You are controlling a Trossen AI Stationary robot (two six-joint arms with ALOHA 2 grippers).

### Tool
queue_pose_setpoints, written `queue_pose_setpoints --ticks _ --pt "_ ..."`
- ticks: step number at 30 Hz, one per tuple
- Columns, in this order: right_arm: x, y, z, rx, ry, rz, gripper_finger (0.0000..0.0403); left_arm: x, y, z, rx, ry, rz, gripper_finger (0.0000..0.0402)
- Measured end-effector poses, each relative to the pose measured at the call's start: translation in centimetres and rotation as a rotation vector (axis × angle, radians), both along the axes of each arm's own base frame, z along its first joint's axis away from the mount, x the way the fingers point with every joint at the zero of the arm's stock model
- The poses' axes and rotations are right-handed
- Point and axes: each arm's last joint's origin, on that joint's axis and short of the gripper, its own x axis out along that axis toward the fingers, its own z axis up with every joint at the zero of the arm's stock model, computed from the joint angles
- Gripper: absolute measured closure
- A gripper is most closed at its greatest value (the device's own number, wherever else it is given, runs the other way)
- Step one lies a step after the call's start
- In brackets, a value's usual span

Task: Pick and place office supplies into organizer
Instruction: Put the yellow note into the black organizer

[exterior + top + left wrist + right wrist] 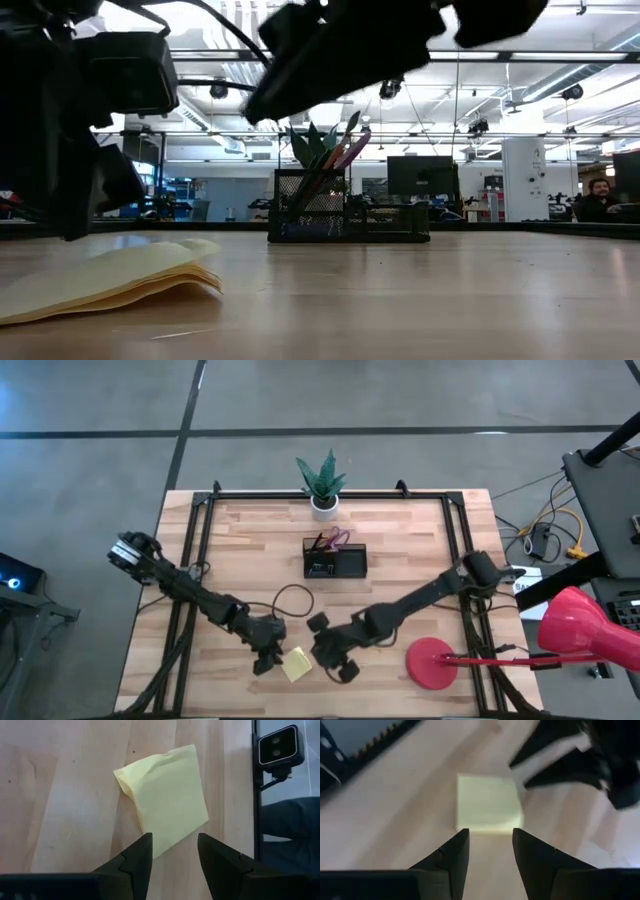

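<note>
High view: left gripper (268, 660), fingers parted and empty, hovers just left of the sticky-note pad (297, 664) (top sheets curling) at the table's near edge; right gripper (335, 663), likewise parted, should pinch the whole stack squarely.

The desk (400, 560) is pale butcher-block wood, its planks joined in strips, with a smooth, faintly satin finish that shows soft reflections in the low view. The sticky-note pad (165, 800) is thin yellow matt paper; its sheets curl and lift at one edge, and its top sheet is creased. The organizer (350, 205) is black wire mesh metal, matt, see-through in the low view. The left gripper (172, 857) and the right gripper (490, 852) have dark matt plastic-looking fingers with smooth faces. The lamp (575, 625) looks like glossy red plastic or lacquered metal. The plant pot (323, 503) is smooth and white.
</note>
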Motion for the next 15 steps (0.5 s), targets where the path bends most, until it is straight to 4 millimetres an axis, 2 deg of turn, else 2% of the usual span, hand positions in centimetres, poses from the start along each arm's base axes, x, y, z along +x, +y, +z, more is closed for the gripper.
queue_pose_setpoints --ticks 7,15 --pt "2.5 2.5 -2.8 0.108 0.032 -0.08 0.0255 -0.5 -0.6 -0.2 0.033 -0.016 -0.058 0.0259" --pt "5.1 5.0 -5.2 0.107 0.072 -0.121 0.0264 -0.3 -0.6 -0.8 0.082 -0.024 -0.036 0.0259"
